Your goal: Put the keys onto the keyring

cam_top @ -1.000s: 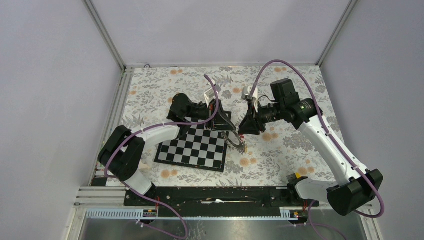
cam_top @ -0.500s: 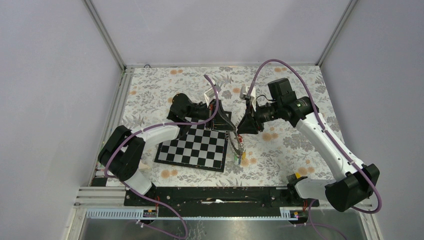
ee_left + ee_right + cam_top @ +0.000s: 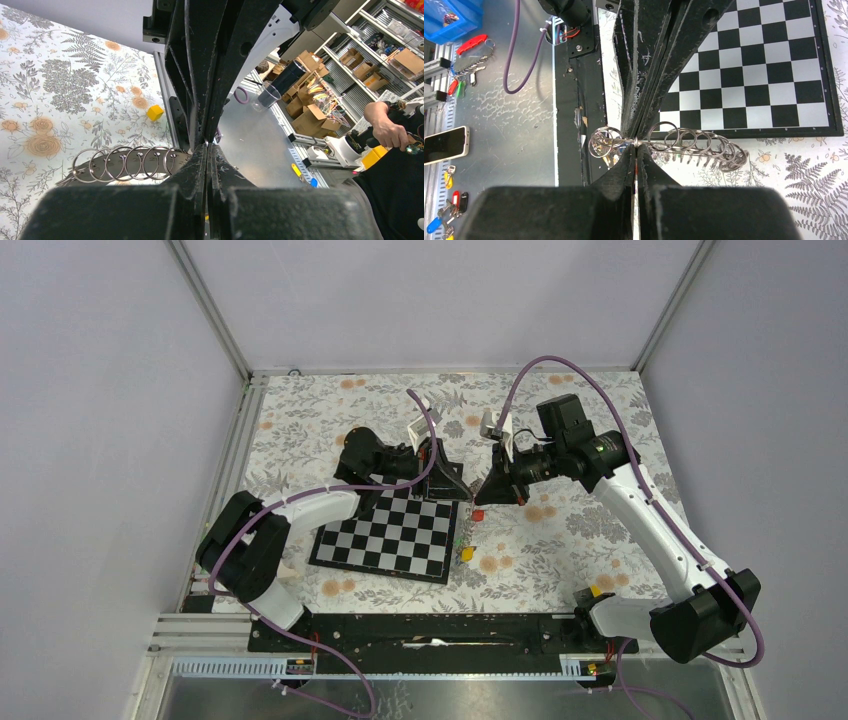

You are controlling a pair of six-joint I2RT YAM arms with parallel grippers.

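Seemingly partway: pinching the keyring [image 3: 644,143] above the chessboard's [image 3: 385,535] right edge with left gripper [image 3: 206,147] and right gripper [image 3: 636,147], both clamped shut; already strung with small rings [image 3: 726,152]; cannot tell threading of the keys [image 3: 466,553] below.

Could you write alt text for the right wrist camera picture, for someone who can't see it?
The right gripper, black and shut, pinches the keyring, which shows as a row of grey wire loops. Behind it lies a chessboard on a floral cloth.
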